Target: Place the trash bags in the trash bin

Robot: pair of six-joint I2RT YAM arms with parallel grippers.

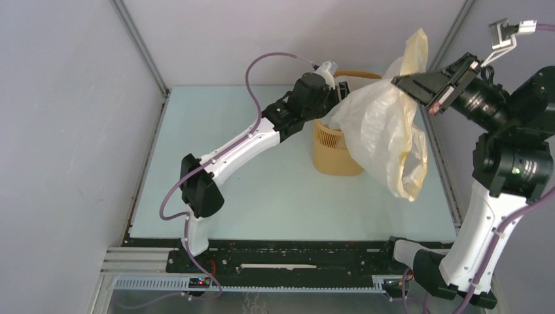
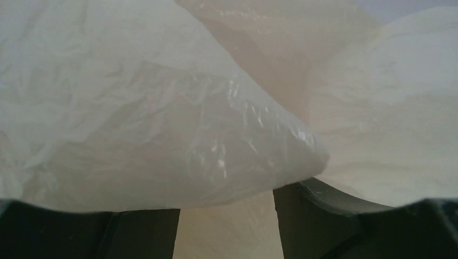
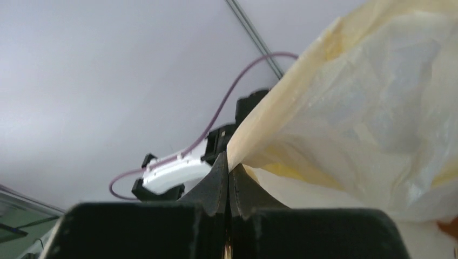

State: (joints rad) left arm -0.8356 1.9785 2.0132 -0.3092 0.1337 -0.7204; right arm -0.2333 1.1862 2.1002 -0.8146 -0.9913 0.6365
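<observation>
While the right gripper (image 1: 397, 82) pinches one edge of the trash bag (image 1: 379, 124) high above the table (image 1: 262, 190), most of the film hangs outside the trash bin (image 1: 334, 157), billowing down its right side. The right wrist view shows the fingers closed tight on a thin fold of plastic. The bin stands upright at far centre, with its rim partly hidden by the bag.

The left gripper (image 1: 339, 88) sits at the bin's far-left rim. In its own view the fingers (image 2: 146, 232) stand apart with film draped across them. No pinch is visible.

Risks, as judged:
- The right gripper lets go now. The bulk is outside the rim, so the bag would likely slide off onto the table to the right.
- The right gripper drags sideways. If film is snagged on the rim, the light bin could tip or skate.
- The hold is on a narrow fold, so the plastic may slip out or stretch.
- The left fingers close blind under the film and could catch the rim instead of the bag.
</observation>
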